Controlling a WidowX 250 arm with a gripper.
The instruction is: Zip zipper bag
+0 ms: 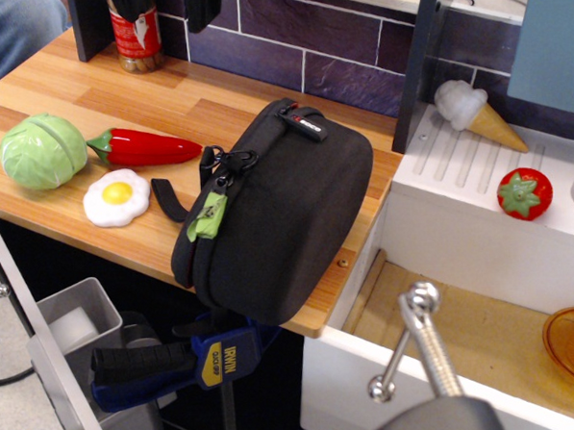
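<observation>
While the black, stiff-shelled fabric zipper bag [287, 210] is lying on the wooden bench [88, 100], overhanging its front edge, its lime-green pull tab [208, 217] is offering the likeliest grip; the black gripper's fingers are showing at the top edge of the view.

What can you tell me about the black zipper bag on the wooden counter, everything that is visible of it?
The zipper bag is a large black rounded-rectangular case with a fabric-like, stiff-looking shell. A zipper runs around its edge, with a lime-green pull tab at the left. A handle with a small red-white logo crosses its top. It lies on the wooden counter, near the front edge. A black strap trails from it toward the toy egg.
</observation>
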